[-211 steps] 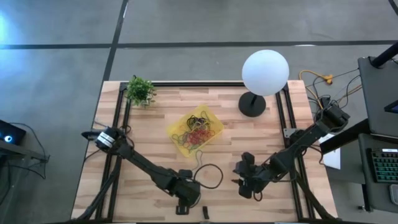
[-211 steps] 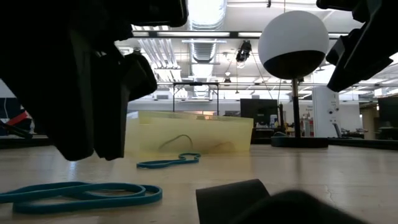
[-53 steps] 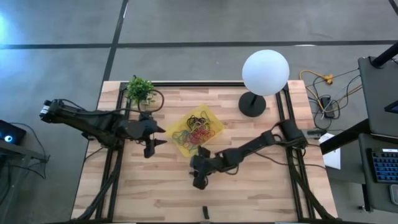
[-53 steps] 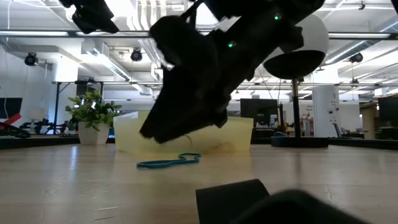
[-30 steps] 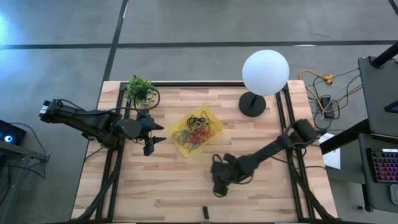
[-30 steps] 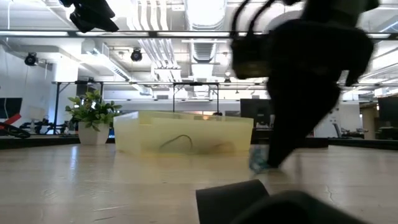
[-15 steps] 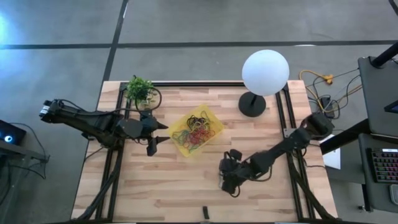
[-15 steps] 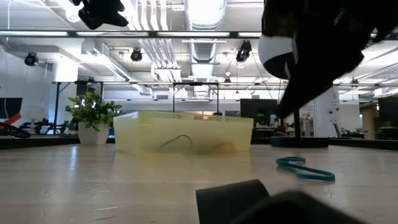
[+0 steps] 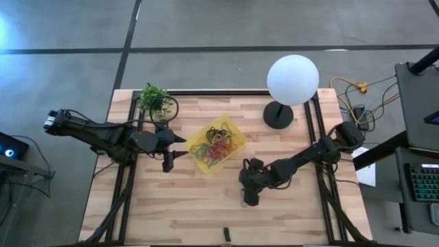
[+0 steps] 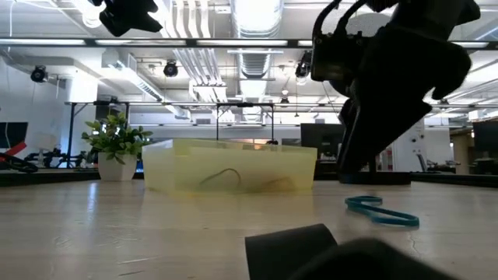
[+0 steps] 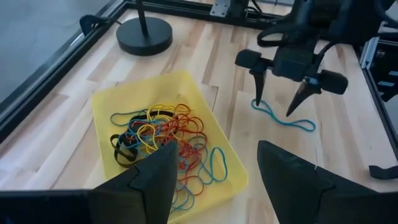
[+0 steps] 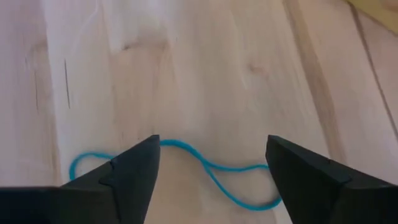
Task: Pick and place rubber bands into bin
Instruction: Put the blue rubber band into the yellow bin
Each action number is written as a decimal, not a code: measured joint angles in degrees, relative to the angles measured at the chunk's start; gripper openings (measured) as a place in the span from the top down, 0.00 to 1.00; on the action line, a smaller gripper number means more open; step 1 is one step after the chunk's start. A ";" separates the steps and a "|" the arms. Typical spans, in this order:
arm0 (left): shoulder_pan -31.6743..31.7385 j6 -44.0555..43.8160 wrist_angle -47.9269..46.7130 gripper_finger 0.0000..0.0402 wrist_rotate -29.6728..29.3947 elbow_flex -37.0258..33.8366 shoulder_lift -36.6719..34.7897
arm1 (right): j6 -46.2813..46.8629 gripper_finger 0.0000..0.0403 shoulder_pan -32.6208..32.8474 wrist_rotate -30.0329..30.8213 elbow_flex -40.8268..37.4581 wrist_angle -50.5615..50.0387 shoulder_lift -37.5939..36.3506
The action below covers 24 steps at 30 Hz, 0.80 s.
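The yellow translucent bin (image 9: 233,132) sits mid-table with a tangle of red, blue, yellow and black rubber bands (image 11: 163,134) inside; it shows in the low view too (image 10: 233,167). One blue rubber band (image 11: 283,117) lies flat on the wood to the right of the bin, near side (image 10: 381,211) (image 12: 186,163). My right gripper (image 9: 247,199) hangs open just above that band, fingers pointing down, one on either side of it (image 11: 280,93), touching nothing. My left gripper (image 9: 173,156) is open and raised at the bin's left side.
A lamp with a white globe (image 9: 293,79) and a black round base (image 9: 278,115) stands at the far right. A small potted plant (image 9: 154,100) is at the far left. A small dark piece (image 9: 226,234) lies at the near edge. Black frame rails run along both sides.
My right gripper went from the table's middle toward the right edge, rose off the wood, then came back a little toward the bin. The blue band, at its fingertips a second ago, slid right along the table and now lies flat there.
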 joint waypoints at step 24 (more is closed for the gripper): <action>0.03 0.06 0.53 0.49 -0.07 0.00 0.15 | -15.58 0.37 -1.05 -6.59 2.32 0.76 6.63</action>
